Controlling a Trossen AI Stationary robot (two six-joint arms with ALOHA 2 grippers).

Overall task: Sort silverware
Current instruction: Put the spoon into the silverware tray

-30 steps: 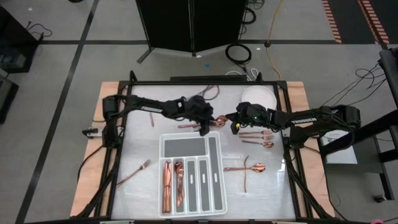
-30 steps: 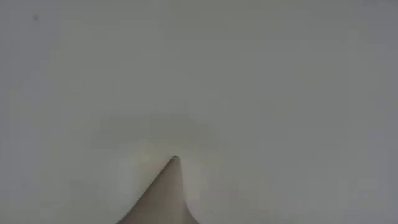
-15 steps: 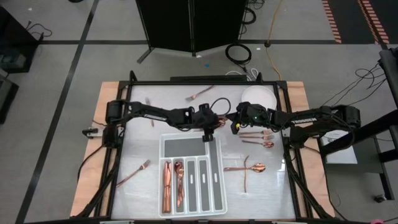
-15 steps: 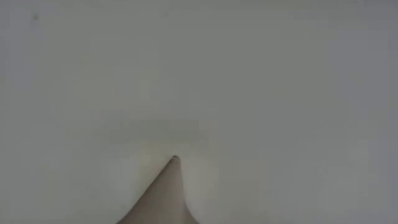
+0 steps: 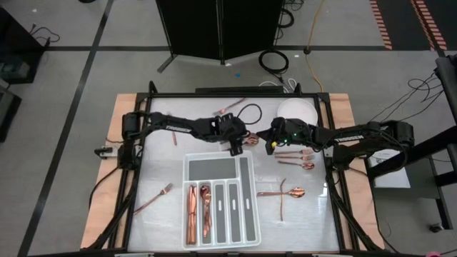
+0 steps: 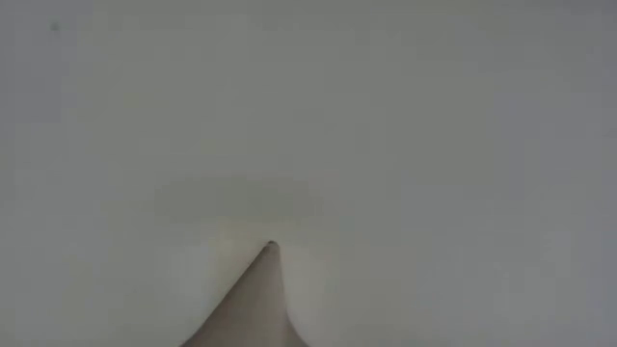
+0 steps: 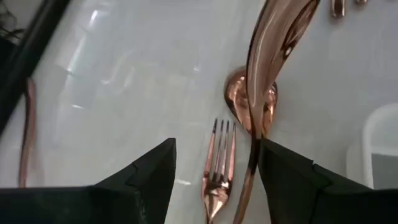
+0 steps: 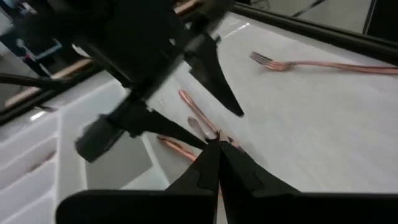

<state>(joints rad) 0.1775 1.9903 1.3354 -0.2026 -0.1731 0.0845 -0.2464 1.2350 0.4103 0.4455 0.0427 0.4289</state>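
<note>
My left gripper (image 5: 235, 146) hangs open just beyond the far rim of the white divided tray (image 5: 187, 165). In the left wrist view its fingers (image 7: 149, 171) stand on either side of a copper fork (image 7: 217, 171) lying on the table. A copper spoon (image 7: 250, 102) lies by the fork, and another shiny copper piece (image 7: 277, 37) slants above it. My right gripper (image 5: 262, 137) is shut, its tips (image 8: 217, 142) close to these pieces. More silverware lies right of the tray (image 5: 289, 191), and knives (image 5: 191, 210) and spoons (image 5: 205, 208) lie in the tray. My right gripper's shut tips sit right at the copper pieces (image 8: 214, 134) in the right wrist view. The fingers hide the spot, so I cannot tell whether they touch or hold one. My left gripper touches nothing that I can make out.
A round white plate (image 5: 296, 111) stands at the far right. Loose forks lie at the far edge (image 5: 230, 107) and near left (image 5: 153, 198). Another piece (image 5: 173, 135) lies under the left arm. The low view shows a pale surface and a brownish cone-shaped thing at the bottom edge.
My left gripper swung toward the near edge, over the tray's far rim, then came back a little toward the far edge, tipping as it went. My right arm kept still.
</note>
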